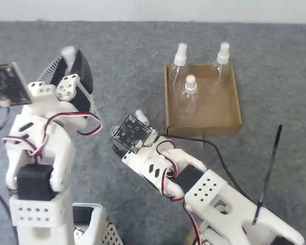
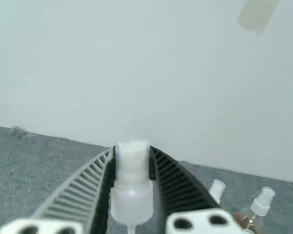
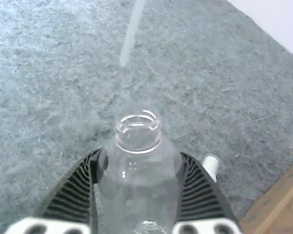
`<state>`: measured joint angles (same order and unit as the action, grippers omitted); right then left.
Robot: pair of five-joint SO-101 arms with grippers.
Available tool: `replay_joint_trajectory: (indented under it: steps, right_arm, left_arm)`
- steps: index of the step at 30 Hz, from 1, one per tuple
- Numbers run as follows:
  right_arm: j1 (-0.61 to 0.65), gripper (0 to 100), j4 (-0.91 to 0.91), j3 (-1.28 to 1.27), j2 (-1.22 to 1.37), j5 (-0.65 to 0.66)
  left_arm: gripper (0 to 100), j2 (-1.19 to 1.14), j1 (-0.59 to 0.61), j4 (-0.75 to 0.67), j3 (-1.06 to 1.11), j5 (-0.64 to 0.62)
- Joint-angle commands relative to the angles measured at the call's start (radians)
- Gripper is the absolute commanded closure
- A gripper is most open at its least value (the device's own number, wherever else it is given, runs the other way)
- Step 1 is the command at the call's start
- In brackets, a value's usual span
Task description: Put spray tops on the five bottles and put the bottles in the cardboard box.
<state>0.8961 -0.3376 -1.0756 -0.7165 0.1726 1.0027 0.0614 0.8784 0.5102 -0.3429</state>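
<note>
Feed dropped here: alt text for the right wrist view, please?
The right jaws grip a clear bottle with no top over grey carpet. A thin white tube slants beyond its open neck; a cardboard box corner is close.

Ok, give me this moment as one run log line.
left gripper: shut on spray top | right gripper: shut on uncapped bottle | cardboard box: three capped bottles inside

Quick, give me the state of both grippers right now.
Left gripper: closed on a white plastic spray top.
Right gripper: closed on a clear plastic bottle with no top on its neck.
</note>
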Motion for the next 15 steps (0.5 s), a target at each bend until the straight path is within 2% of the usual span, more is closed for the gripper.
replay_joint_trajectory:
  steps: [1, 11, 15]
  right_arm:
    - [0.008, 99.3, 0.024, 0.014, -0.007, -0.014]
    - [0.007, 99.3, 0.024, 0.012, -0.007, -0.015]
    - [0.005, 99.3, 0.022, 0.012, -0.007, -0.015]
  left_arm:
    - [99, 0.023, -0.005, -0.034, -0.005, -0.011]
    - [99, 0.028, -0.103, -0.032, 0.099, -0.009]
    - [99, 0.029, -0.104, -0.031, 0.125, -0.009]
